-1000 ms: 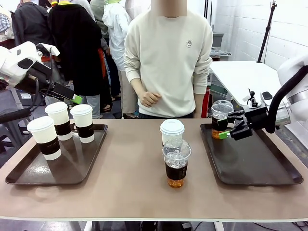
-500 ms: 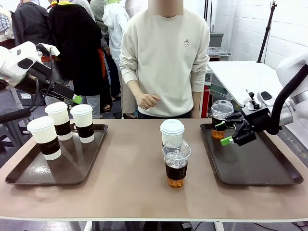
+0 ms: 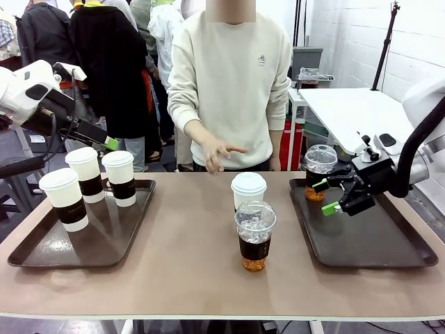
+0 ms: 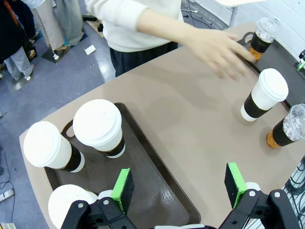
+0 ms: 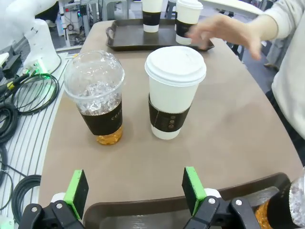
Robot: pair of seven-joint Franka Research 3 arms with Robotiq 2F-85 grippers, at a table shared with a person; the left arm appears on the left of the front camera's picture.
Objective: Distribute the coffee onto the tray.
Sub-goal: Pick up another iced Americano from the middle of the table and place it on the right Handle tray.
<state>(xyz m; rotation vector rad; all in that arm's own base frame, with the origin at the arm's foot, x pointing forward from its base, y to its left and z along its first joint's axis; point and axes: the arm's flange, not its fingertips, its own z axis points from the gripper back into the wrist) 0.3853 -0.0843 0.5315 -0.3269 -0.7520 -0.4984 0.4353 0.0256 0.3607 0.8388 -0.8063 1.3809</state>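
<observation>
I see my right hand (image 3: 323, 197) spread beside the iced coffee (image 3: 320, 170) at the tray's (image 3: 375, 240) far-left corner; left hand (image 4: 178, 187) spread too.

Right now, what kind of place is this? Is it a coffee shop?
Probably not a shop; it looks like a robot lab or demo hall. The left gripper and right gripper hover at the table, loose cables lie on the floor, and the wall is bare white brick.
</observation>
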